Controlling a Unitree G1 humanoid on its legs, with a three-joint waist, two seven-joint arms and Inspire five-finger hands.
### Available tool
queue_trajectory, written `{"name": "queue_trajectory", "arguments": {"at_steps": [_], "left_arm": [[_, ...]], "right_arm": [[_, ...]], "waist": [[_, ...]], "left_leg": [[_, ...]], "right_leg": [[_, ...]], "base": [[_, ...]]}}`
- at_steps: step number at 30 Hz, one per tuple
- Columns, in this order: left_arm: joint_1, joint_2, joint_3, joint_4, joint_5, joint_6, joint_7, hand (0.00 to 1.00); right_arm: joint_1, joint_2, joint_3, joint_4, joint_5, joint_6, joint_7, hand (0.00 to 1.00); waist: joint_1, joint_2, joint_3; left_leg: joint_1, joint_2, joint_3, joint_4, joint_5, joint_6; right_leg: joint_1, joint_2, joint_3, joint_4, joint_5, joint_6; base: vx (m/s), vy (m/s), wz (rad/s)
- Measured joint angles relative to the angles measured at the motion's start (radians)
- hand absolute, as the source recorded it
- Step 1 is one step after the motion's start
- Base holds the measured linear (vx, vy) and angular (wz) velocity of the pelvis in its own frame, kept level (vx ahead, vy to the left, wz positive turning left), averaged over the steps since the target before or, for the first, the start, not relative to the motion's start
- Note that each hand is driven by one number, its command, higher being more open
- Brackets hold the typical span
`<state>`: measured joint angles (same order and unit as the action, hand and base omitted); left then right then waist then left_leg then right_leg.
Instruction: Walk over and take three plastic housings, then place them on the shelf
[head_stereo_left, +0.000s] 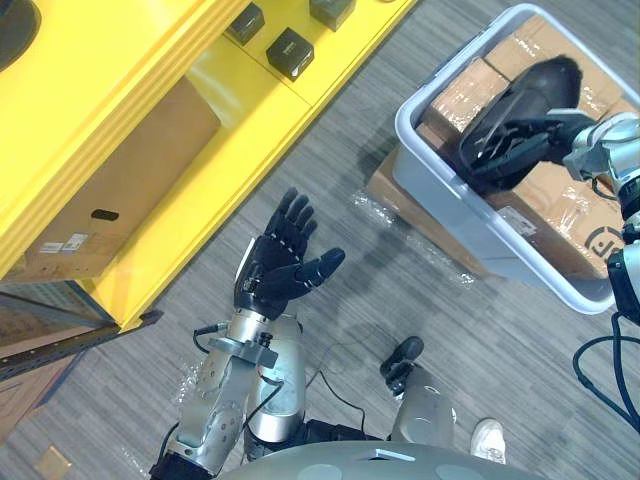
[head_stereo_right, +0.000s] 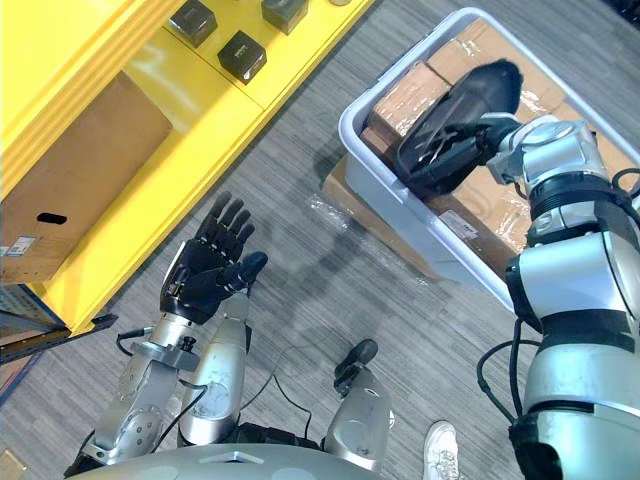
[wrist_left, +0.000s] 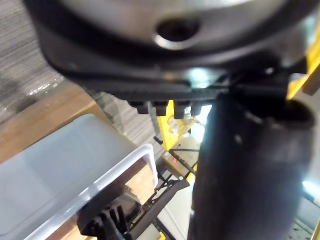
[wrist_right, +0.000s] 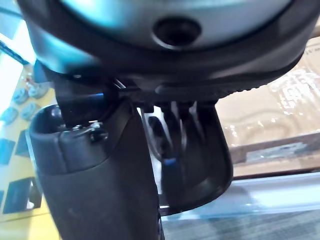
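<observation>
A black curved plastic housing (head_stereo_left: 535, 90) hangs over the grey bin (head_stereo_left: 432, 190) at the right, and my right hand (head_stereo_left: 505, 145) is open at it, fingers spread. The right wrist view shows the same housing (wrist_right: 202, 150) behind the open fingers. My left hand (head_stereo_left: 278, 262) is open, palm up with fingers spread, above the grey floor beside the yellow shelf (head_stereo_left: 150, 60). Three small black boxes lie on the shelf's lower board.
The bin holds taped cardboard boxes (head_stereo_left: 560, 205) and rests on flat cardboard (head_stereo_left: 395, 195). A large cardboard box (head_stereo_left: 120, 180) fills part of the shelf's lower level. A person's white shoe (head_stereo_left: 488, 438) shows at the bottom edge. Open floor lies between shelf and bin.
</observation>
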<state>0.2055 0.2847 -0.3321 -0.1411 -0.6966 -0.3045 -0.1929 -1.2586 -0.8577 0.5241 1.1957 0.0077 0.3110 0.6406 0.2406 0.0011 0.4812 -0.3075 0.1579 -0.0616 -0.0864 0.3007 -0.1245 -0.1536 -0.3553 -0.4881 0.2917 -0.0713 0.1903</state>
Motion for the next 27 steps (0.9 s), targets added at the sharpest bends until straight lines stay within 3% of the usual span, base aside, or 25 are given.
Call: {"name": "queue_trajectory", "arguments": {"at_steps": [3, 6, 13, 18, 21, 27], "left_arm": [[0.002, 0.003, 0.018, -0.011, 0.001, 0.002, -0.018, 1.0], [-0.003, 0.009, 0.022, -0.028, 0.001, 0.002, -0.021, 1.0], [-0.003, 0.007, -0.002, -0.024, 0.001, -0.008, 0.001, 1.0], [-0.002, 0.005, -0.025, -0.015, 0.001, -0.026, 0.021, 1.0], [-0.002, 0.005, -0.027, 0.002, 0.001, -0.037, 0.022, 1.0], [0.0, -0.001, -0.049, 0.018, 0.001, -0.049, 0.046, 1.0]], "right_arm": [[0.043, 0.0, -0.001, -0.019, 0.0, -0.012, -0.009, 1.0], [0.077, 0.0, -0.003, -0.032, 0.014, -0.062, -0.134, 1.0], [0.11, 0.029, -0.164, -0.284, 0.031, -0.3, -0.721, 1.0], [0.164, 0.04, -0.283, -0.429, 0.029, -0.46, -0.975, 1.0], [0.214, 0.042, -0.326, -0.435, 0.039, -0.493, -1.031, 1.0], [0.347, 0.069, -0.42, -0.412, 0.059, -0.475, -1.064, 1.0]], "waist": [[-0.003, -0.011, -0.006], [-0.002, -0.017, -0.006], [-0.032, -0.019, -0.005], [-0.062, -0.019, -0.005], [-0.081, -0.019, -0.005], [-0.106, -0.018, -0.005]], "left_leg": [[0.003, 0.002, 0.003, -0.003, -0.005, 0.008], [0.003, 0.002, 0.005, -0.003, -0.006, 0.009], [0.003, 0.001, 0.038, -0.002, -0.003, 0.005], [0.002, 0.001, 0.055, -0.002, -0.003, 0.005], [0.002, 0.001, 0.056, -0.003, -0.005, 0.004], [0.0, 0.001, 0.085, -0.003, -0.012, 0.006]], "right_leg": [[0.0, 0.002, 0.004, 0.001, 0.0, 0.0], [-0.001, 0.008, 0.018, -0.008, 0.002, -0.001], [-0.01, 0.01, 0.043, -0.045, 0.033, 0.013], [-0.019, 0.009, 0.057, -0.046, 0.038, 0.014], [-0.021, 0.009, 0.058, -0.045, 0.038, 0.014], [-0.041, 0.008, 0.087, -0.064, 0.051, 0.016]], "base": [[-0.08, -0.038, -0.05], [-0.06, -0.033, -0.03], [-0.03, -0.028, -0.09], [-0.02, -0.035, -0.06], [-0.04, -0.03, -0.03], [-0.03, -0.028, -0.14]]}}
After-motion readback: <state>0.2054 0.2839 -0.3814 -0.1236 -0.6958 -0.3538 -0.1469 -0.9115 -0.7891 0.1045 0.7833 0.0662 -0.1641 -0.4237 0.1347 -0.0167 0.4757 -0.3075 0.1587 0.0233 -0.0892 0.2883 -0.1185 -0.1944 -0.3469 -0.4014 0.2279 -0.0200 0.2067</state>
